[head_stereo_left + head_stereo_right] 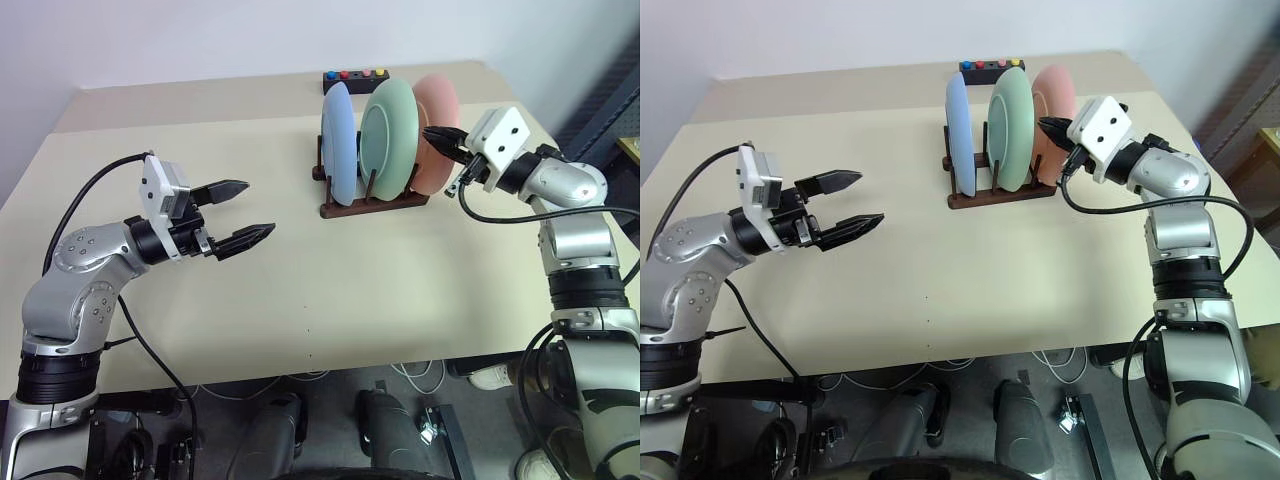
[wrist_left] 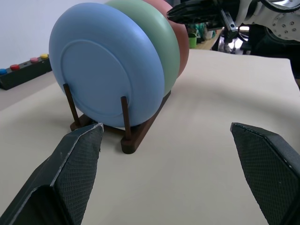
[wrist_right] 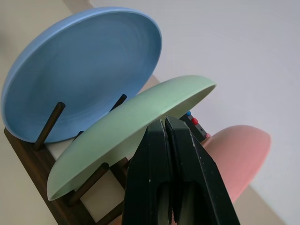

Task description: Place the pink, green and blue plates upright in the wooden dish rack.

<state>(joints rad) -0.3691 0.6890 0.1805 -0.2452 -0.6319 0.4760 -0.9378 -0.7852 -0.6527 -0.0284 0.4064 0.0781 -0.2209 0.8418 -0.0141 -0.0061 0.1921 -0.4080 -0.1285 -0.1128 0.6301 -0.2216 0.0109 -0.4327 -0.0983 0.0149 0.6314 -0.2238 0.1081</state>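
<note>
On the far half of the beige table (image 1: 300, 300), the wooden dish rack (image 1: 372, 205) holds all three plates upright: blue plate (image 1: 338, 140) leftmost, green plate (image 1: 390, 132) in the middle, pink plate (image 1: 437, 130) rightmost. Right gripper (image 1: 436, 134), fingers pressed together and empty, sits at the pink plate's front. Left gripper (image 1: 243, 212) hovers spread wide, well apart from the rack.

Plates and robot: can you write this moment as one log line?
plates: blue plate, green plate, pink plate upright in wooden dish rack | left gripper: jaws open, away from rack | right gripper: jaws shut, beside pink plate
</note>
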